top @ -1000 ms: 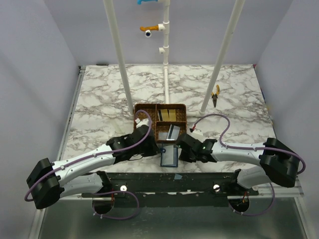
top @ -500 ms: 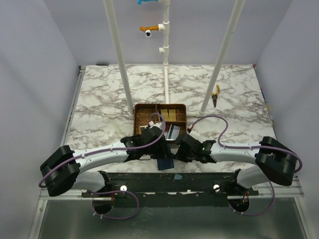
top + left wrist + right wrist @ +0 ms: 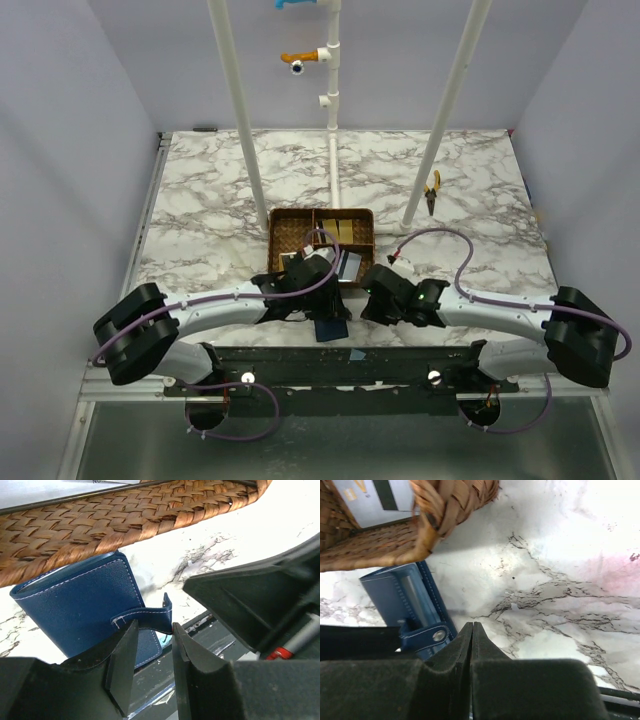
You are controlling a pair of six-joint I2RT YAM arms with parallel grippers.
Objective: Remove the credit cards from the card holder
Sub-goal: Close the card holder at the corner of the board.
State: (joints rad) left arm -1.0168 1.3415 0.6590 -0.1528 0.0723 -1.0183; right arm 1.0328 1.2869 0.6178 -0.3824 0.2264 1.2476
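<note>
Pale lavender walls close in three sides of a white table veined in grey like marble, with a dark metal rail along its near edge where the arms are bolted. Three white poles rise from the far half of the table; the middle one carries an orange clip. A pair of yellow-handled pliers lies well apart to the far right.

A brown wicker tray sits at the middle of the table. Gold credit cards lie in its back right compartment, and a pale card (it shows a dark stripe in the right wrist view) lies in the front right one.

The card holder lies flat on the marble just in front of the tray, near the table's front edge, between the two wrists. From the left wrist it shows its navy cover with pale stitching, and its strap curls up off the surface.

The left gripper hangs low over the holder with its jaws a narrow gap apart, the end of the strap lying in that gap. The right gripper is just right of the holder, its fingers pressed together on nothing, above bare marble.
</note>
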